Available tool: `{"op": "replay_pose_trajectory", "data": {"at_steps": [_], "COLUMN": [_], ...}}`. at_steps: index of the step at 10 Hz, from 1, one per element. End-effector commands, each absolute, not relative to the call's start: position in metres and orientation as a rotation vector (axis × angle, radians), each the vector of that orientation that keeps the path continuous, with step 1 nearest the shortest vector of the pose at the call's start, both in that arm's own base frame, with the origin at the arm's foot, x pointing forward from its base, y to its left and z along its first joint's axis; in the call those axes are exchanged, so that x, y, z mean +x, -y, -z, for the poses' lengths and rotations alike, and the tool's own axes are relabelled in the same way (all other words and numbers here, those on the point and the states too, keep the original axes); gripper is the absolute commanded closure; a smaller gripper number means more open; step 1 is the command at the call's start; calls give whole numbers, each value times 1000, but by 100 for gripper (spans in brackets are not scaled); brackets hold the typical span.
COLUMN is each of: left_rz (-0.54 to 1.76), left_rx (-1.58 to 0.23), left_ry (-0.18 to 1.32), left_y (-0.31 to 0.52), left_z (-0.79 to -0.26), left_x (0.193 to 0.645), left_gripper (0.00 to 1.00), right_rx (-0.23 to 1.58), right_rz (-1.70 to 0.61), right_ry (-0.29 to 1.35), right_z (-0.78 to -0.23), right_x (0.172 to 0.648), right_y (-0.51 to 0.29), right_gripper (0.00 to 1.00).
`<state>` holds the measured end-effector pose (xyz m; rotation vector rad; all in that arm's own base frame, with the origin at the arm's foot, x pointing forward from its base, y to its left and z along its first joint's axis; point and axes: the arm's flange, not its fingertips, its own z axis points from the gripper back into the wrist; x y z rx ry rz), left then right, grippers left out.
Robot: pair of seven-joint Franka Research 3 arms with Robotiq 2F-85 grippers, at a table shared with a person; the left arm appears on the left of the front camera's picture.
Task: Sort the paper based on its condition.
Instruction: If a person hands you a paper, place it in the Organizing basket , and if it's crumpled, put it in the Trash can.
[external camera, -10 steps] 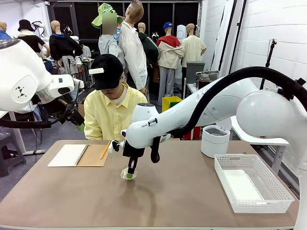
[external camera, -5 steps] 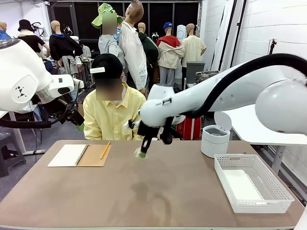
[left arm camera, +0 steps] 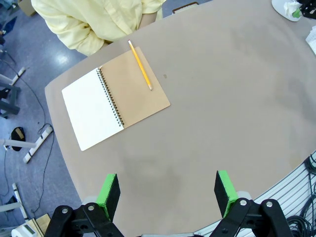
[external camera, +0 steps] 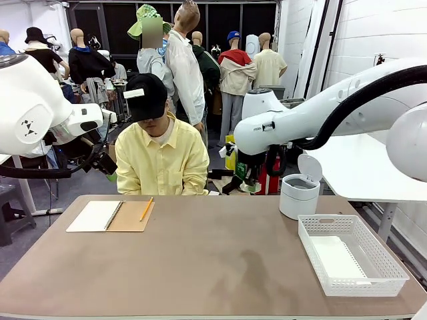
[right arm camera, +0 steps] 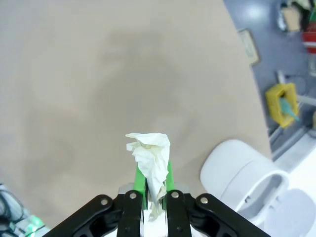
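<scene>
Crumpled paper [right arm camera: 150, 153]: light, soft, crushable; right gripper [right arm camera: 152, 190] fingers clamped on wad's base. Left gripper [left arm camera: 167, 190] fingers apart, empty.

A robotics lab or test workshop, white-painted block walls, blue-grey floor with loose cables [left arm camera: 22, 96], a brown worktop [external camera: 213, 267] shared by two white robot arms [external camera: 313, 113] and a seated person [external camera: 160, 150], further benches behind

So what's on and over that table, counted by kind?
Crumpled paper, pinched in the right arm's fingers: 1
Flat paper in the basket: 1
Notebook: 1
Pencil: 1
White basket: 1
Lidded white bin: 1
Total: 6
</scene>
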<state>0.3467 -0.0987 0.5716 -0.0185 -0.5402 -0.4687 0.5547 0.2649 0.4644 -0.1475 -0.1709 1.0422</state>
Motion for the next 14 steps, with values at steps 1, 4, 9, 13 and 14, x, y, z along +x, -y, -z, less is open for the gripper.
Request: {"op": "replay_pose_trajectory", "data": {"at_steps": [1,4,9,13,14], "left_rz": [470,470,470,470,470], "left_rx": [-15,-15,-15,-15,-15], "left_ry": [541,541,541,541,541], "left_y": [97,97,97,97,97], "left_z": [-572,-572,-572,-572,-572], "left_x": [347,347,347,347,347], "left_gripper": [0,0,0,0,0], "right_rx": [-198,-172,-337,-446,-459], "right_rz": [-988,-1014,-892,-750,-714], "right_ry": [157,170,218,266,282], "right_z": [-459,-463,-468,-487,-487], "right_x": [552,556,561,587,596], "right_y": [-276,-262,-253,-205,-194], "right_gripper": [85,85,85,85,85]}}
